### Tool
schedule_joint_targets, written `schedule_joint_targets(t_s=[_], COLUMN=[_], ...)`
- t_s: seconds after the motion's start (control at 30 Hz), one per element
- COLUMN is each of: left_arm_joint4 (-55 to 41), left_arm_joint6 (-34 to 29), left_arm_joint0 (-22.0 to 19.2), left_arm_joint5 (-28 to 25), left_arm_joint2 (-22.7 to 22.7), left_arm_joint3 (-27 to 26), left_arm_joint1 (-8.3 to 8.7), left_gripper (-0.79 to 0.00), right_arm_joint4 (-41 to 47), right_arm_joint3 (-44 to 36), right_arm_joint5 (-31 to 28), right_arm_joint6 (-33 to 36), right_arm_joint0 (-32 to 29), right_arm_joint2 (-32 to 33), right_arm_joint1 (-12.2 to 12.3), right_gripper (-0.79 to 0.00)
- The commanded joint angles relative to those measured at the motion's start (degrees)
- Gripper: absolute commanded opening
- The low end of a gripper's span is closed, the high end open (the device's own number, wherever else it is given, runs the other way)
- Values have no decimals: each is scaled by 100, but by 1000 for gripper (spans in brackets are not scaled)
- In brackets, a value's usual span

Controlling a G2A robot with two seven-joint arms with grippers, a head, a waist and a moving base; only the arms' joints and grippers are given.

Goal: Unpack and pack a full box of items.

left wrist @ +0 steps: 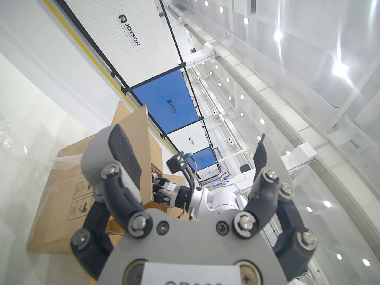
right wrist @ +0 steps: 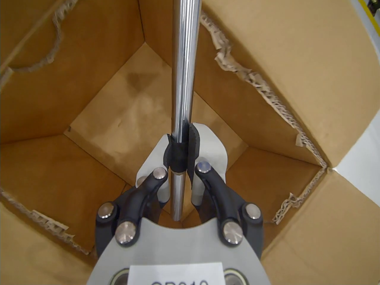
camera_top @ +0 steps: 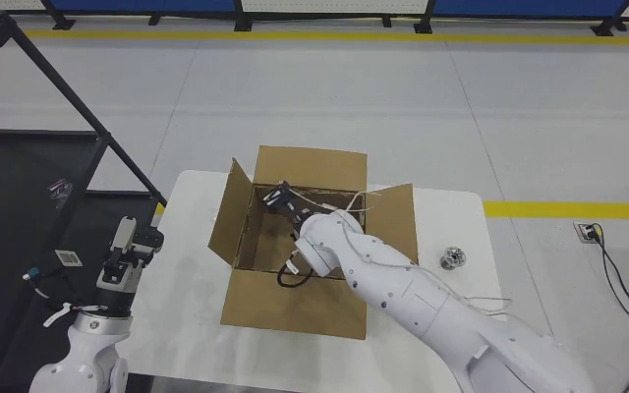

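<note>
An open cardboard box (camera_top: 295, 305) stands on the white table (camera_top: 192, 295), flaps spread. My right gripper (right wrist: 181, 146) is over the box's inside, shut on a shiny metal rod (right wrist: 185, 45) that runs lengthwise past the fingers toward a far corner. The box floor (right wrist: 124, 111) under it is bare brown card. From above, the right gripper (camera_top: 282, 199) sits inside the box near its back wall. My left gripper (left wrist: 190, 155) is held at the table's left edge, tilted up toward the ceiling, open with nothing between its pads; the box (left wrist: 62, 197) lies beyond it.
A small metal round part (camera_top: 452, 258) lies on the table right of the box. A black frame (camera_top: 79, 108) stands at the left, beside the table. Torn card edges (right wrist: 252, 81) line the box's inner flaps.
</note>
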Motion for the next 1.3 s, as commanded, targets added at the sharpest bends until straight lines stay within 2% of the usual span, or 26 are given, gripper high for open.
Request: schedule_joint_targets(t_s=[0.0,0.33,0.5,0.6,0.8,0.83,0.97,1.27], left_arm_joint4=[0,0,0,0,0,0,0,0], left_arm_joint6=[0,0,0,0,0,0,0,0], left_arm_joint0=[0,0,0,0,0,0,0,0], left_arm_joint5=[0,0,0,0,0,0,0,0], left_arm_joint2=[0,0,0,0,0,0,0,0], left_arm_joint3=[0,0,0,0,0,0,0,0], left_arm_joint1=[0,0,0,0,0,0,0,0], left_gripper=[0,0,0,0,0,0,0,0], right_arm_joint4=[-48,155,149,217,443,452,483,566], right_arm_joint3=[429,2373,3003,3336,3822,3871,4022,4190], right_arm_joint5=[-105,-1140,-1354,-1266,-1330,-1346,-1347,-1382], right_arm_joint6=[63,313,306,268,152,140,99,16], right_arm_joint0=[70,316,322,326,429,441,473,528], right_arm_joint2=[-178,-485,-537,-494,-329,-314,-257,-120], right_arm_joint1=[-223,-1189,-1552,-1719,-1911,-1931,-1992,-2040], right_gripper=[-785,-785,-785,-785,-785,-730,-622,-606])
